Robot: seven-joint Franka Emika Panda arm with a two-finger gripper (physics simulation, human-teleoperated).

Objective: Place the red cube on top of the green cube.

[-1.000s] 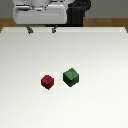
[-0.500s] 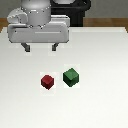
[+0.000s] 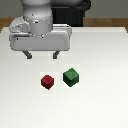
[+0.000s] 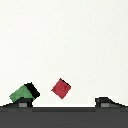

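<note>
We see the hand [image 3: 42, 55] spread open in the frame's upper left, apparently above the desk [image 3: 105, 95]. Below it the red cube [image 3: 47, 81] sits at centre, the green cube [image 3: 71, 76] just beside, exterior view's right.

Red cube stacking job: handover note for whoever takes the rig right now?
Gripper: open, empty, hanging above the table, behind the cubes in the exterior view.
Red cube: on the table, untouched, roughly in line with the gap between the fingers.
Green cube: on the table just to the exterior view's right of the red one, a small gap between them, nothing on top.
Done: nothing grasped yet.
Left: descend over the red cube, close, lift, carry it above the green cube, set it down, release.
</note>
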